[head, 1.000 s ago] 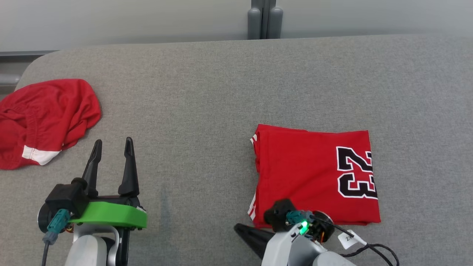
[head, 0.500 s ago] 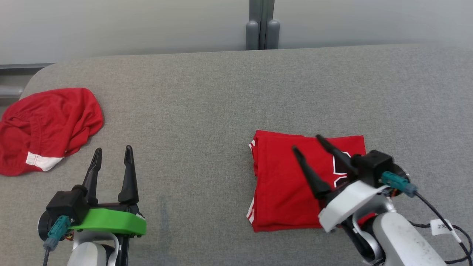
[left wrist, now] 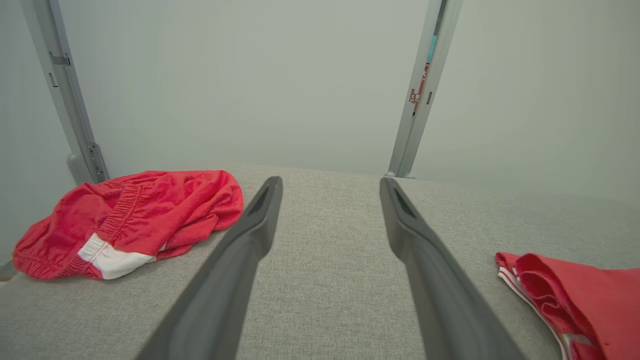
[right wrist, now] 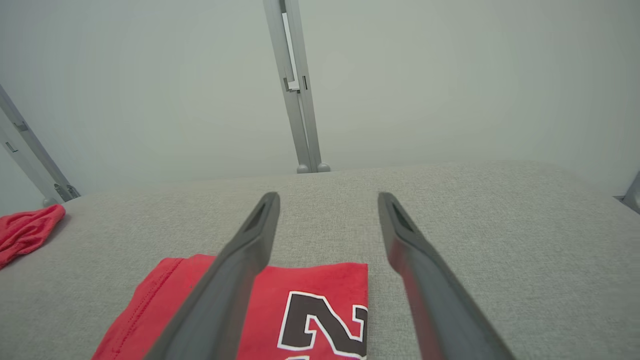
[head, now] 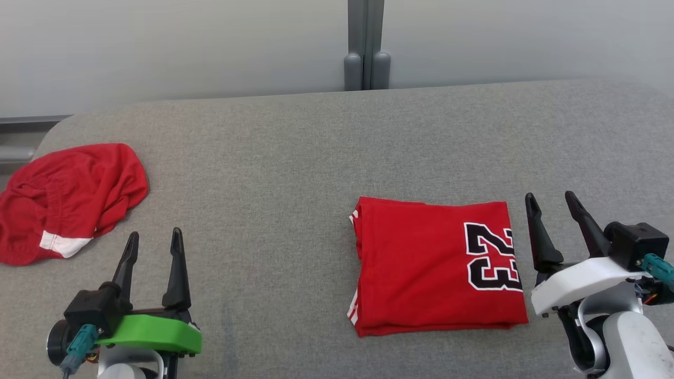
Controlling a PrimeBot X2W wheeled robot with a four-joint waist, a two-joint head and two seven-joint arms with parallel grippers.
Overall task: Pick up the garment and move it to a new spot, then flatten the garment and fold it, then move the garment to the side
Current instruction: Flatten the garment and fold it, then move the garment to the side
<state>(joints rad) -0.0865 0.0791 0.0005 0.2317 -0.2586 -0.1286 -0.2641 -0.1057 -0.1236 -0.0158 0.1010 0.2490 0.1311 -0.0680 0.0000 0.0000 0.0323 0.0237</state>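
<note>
Grey table [head: 295, 158], right end effector [head: 549, 196] now spread, off the garment [head: 421, 273]; left end effector [head: 155, 232] likewise spread.

The left end effector [head: 155, 232] wears a green bracket [head: 152, 332], the right end effector [head: 549, 195] a white bracket [head: 579, 281].

- Right gripper [right wrist: 327, 200] rises from bottom centre, spread wide, empty.
- Folded red garment [right wrist: 320, 280], black number showing, lies lower centre-left on grey table [right wrist: 500, 225].
- Crumpled red cloth [right wrist: 27, 227] at left edge.
</note>
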